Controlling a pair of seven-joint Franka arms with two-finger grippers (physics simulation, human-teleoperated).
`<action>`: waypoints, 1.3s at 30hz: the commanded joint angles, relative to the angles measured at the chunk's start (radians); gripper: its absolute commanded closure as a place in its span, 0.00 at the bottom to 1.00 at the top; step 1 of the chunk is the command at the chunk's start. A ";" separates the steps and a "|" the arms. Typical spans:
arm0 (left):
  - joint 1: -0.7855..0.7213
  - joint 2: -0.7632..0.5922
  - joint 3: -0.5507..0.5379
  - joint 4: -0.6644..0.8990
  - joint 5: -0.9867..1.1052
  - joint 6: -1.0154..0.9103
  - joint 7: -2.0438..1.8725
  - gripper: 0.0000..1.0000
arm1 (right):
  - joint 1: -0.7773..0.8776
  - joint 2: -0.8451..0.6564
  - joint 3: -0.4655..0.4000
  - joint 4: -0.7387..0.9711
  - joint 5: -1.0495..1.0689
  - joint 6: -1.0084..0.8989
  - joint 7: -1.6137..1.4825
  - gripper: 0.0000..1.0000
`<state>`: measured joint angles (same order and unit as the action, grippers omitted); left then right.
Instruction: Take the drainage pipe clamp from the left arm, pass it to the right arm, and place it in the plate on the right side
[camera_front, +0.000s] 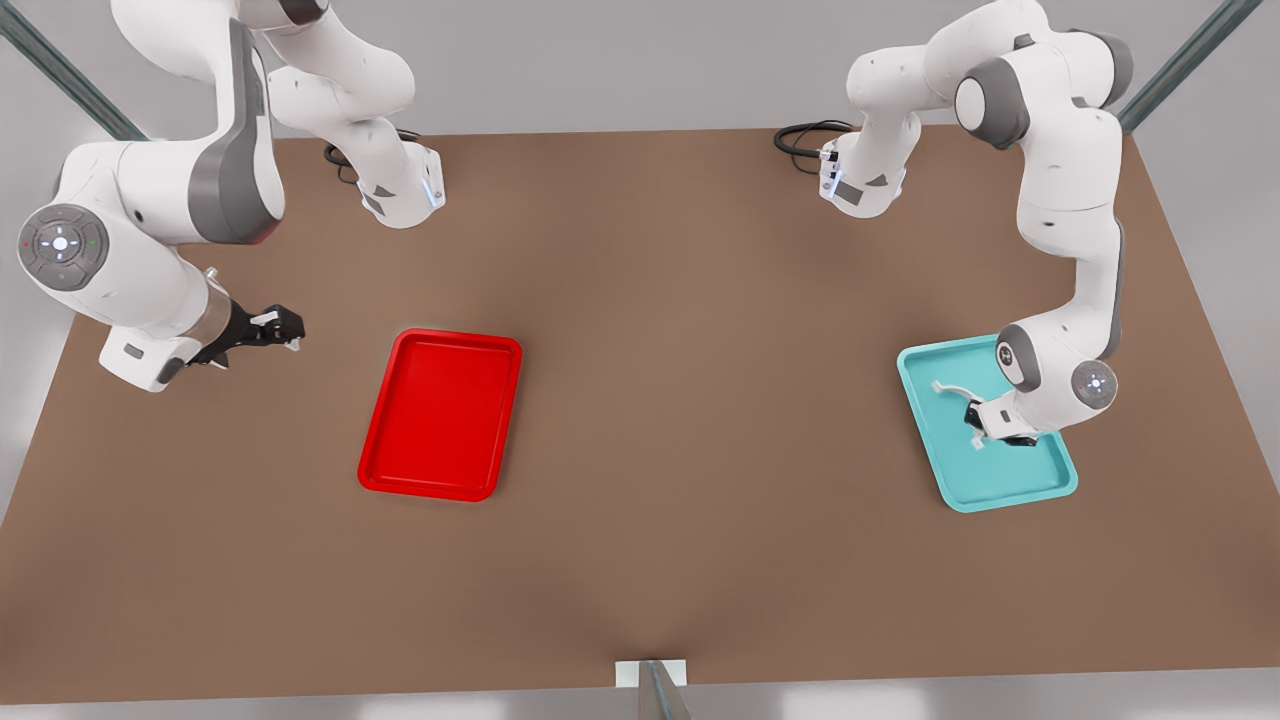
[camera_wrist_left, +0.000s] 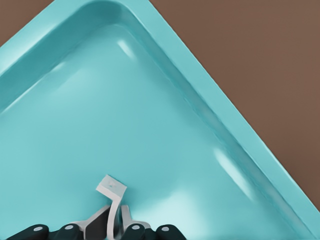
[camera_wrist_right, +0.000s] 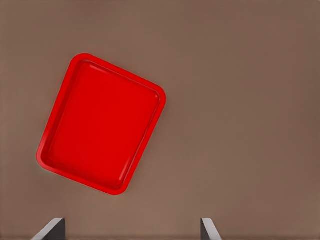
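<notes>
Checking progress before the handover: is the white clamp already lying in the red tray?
No, the red tray is bare; the clamp is over the teal tray.

front: looked down from high on the whole surface (camera_front: 680, 400) | left wrist: hung close over the teal tray (camera_wrist_left: 150, 125) | right wrist: faced down, farther off, on the red plate (camera_wrist_right: 102, 125); front shared both trays.

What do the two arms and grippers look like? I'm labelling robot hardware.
Both arms, left arm and right arm, are white with grey joint bands, round lit end caps and black base cables. The left gripper and right gripper are black with white parts.
</notes>
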<state>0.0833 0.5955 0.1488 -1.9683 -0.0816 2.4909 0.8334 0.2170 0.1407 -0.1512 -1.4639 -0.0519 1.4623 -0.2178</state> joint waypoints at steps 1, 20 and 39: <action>0.000 0.000 0.000 0.000 -0.004 -0.003 -0.014 0.79 | -0.001 -0.001 -0.001 0.000 0.001 -0.002 0.002 0.00; -0.261 -0.148 -0.025 0.140 -0.007 -0.371 -0.783 0.79 | 0.159 0.106 0.001 0.050 0.092 0.072 0.008 0.00; -0.570 0.165 -0.296 0.753 -0.015 -0.606 -2.094 0.79 | 0.472 0.341 0.108 0.050 0.058 0.561 -0.387 0.00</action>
<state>-0.4816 0.7558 -0.1380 -1.2282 -0.0913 1.9407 -0.4123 0.6742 0.4764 -0.0435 -1.4136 0.0444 1.8655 -0.3365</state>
